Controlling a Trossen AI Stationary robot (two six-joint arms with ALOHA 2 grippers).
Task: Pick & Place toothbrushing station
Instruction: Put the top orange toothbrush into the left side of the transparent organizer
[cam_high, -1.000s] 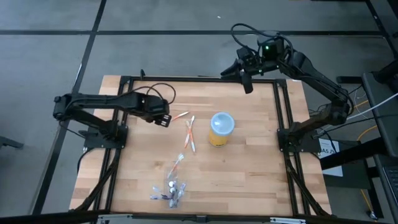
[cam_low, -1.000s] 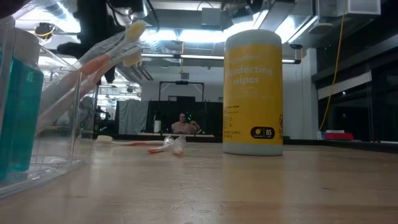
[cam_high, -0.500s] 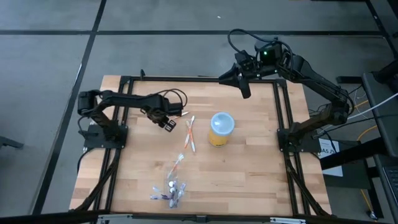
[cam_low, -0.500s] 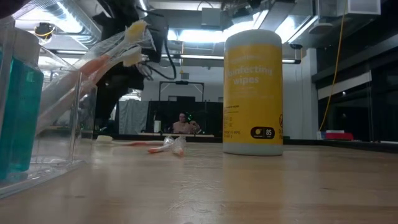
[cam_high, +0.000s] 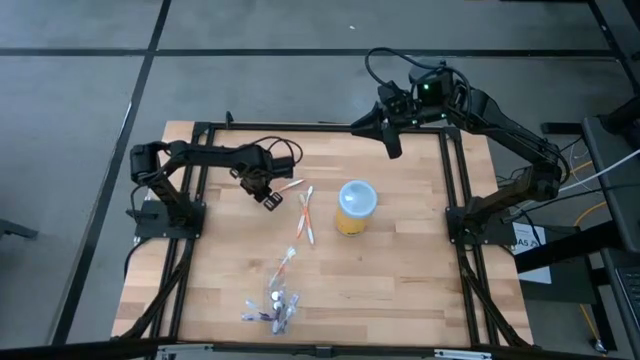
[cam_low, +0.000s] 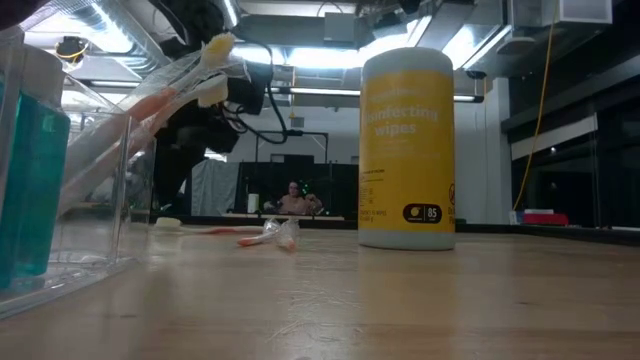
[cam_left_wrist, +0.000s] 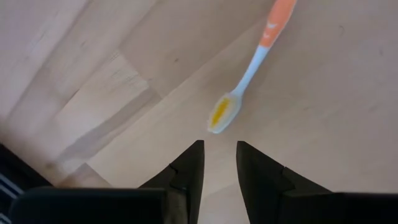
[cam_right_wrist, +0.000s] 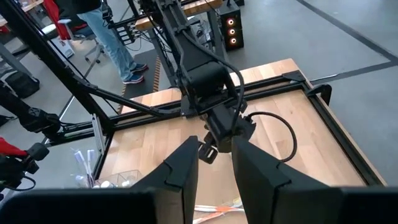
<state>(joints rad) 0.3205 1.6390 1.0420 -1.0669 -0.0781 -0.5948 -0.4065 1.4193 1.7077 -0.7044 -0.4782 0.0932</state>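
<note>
- Hovering just beside the orange toothbrush (cam_left_wrist: 250, 70), the left end effector (cam_left_wrist: 219, 163) showed parted fingers grasping nothing.
- Right end effector (cam_high: 392, 138) hung over the counter's (cam_high: 400, 290) far edge, fingers slightly apart, empty.

My overhead camera looked straight down on the whole worktop (cam_high: 400, 270); my low one sat on it, facing level; both caught the yellow canister (cam_low: 407, 148).

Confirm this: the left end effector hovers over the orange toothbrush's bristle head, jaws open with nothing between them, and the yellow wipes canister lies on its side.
One thing is wrong: the canister stands upright, as the low view shows. The rest holds: the left end effector hovers by the toothbrush head, jaws open and empty.
</note>
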